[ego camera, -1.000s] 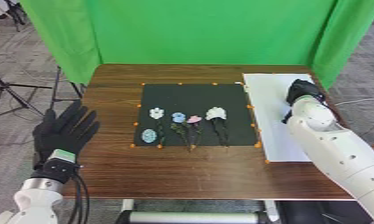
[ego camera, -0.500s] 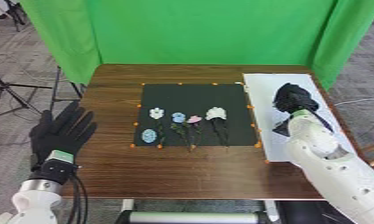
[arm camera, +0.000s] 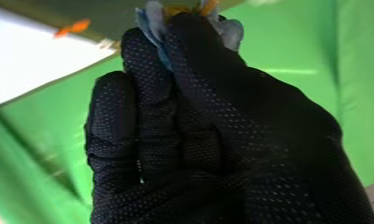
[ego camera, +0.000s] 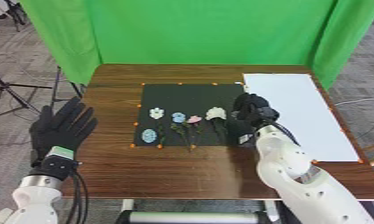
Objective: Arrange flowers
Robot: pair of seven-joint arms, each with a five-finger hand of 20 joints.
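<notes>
Blue-grey flower: pinched in the right hand, at the right edge of the black mat; best lowered level and released softly, clear of the large white flower. Left hand: fingers straight, by the desk edge. Manoeuvring room: upper mat; white board adjacent.

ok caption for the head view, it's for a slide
Flowers on a black mat, right hand at its edge, left hand open.
</notes>
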